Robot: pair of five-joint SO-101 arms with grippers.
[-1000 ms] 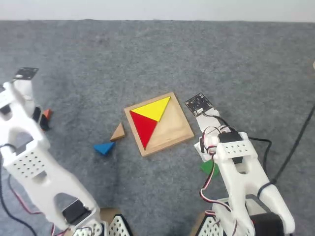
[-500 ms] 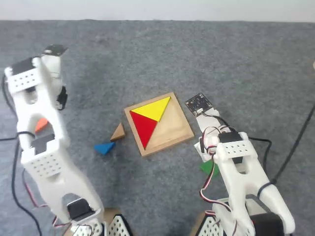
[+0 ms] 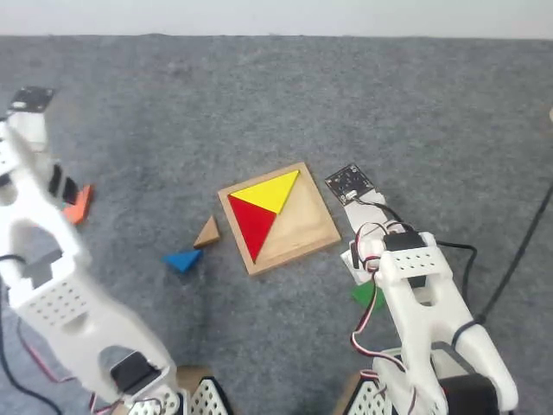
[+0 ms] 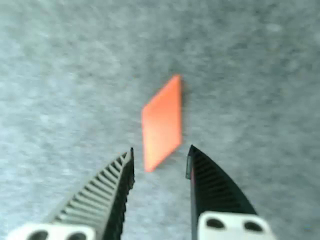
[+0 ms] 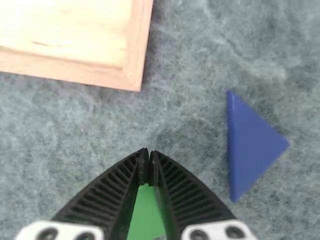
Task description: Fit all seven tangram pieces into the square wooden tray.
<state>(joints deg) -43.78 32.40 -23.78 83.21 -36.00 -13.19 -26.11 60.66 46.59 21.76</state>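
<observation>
The square wooden tray [image 3: 302,233] lies mid-table and holds a yellow triangle [image 3: 270,192] and a red triangle [image 3: 253,223]. Just off its left side lie a small brown triangle [image 3: 207,233] and a light blue triangle [image 3: 183,259]. An orange parallelogram [image 3: 78,204] lies at the far left. My left gripper [image 4: 160,161] hangs open just above the orange parallelogram [image 4: 161,122]. My right gripper [image 5: 149,156] is shut, over a green piece [image 5: 145,215] that also peeks out beside the right arm [image 3: 367,295]. A dark blue triangle [image 5: 250,142] lies near the tray corner [image 5: 135,75].
Grey carpet covers the table. The right arm [image 3: 415,294] stands at the tray's near right side, with cables [image 3: 510,268] trailing to the right. The left arm [image 3: 43,259] fills the left edge. Open carpet lies behind the tray.
The left arm swung up and towards the middle, then came back to the far left over the orange parallelogram. The right arm and the tray pieces have not moved.
</observation>
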